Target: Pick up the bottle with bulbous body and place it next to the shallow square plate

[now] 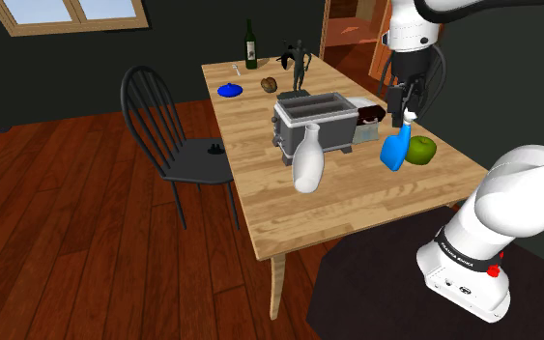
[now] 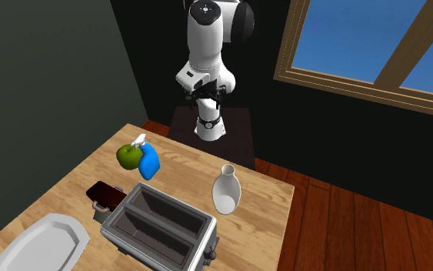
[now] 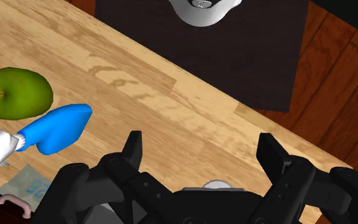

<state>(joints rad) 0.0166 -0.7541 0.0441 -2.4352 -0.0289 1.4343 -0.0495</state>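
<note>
Table (image 1: 376, 208): white bottle (image 1: 308, 159); toaster (image 1: 313, 121); apple (image 1: 420, 149); perhaps coconut (image 1: 270, 85)

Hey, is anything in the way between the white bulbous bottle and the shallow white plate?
Yes. The grey two-slot toaster stands between the white bulbous bottle and the shallow white plate, so the bottle would probably need lifting over or around it.

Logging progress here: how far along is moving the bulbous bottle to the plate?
Done: nothing; the white bulbous bottle stands on the table, apart from the shallow plate. In hand: the gripper is open and empty, hovering near the blue spray bottle. Left: reach, grasp, carry, place beside the plate.
</note>
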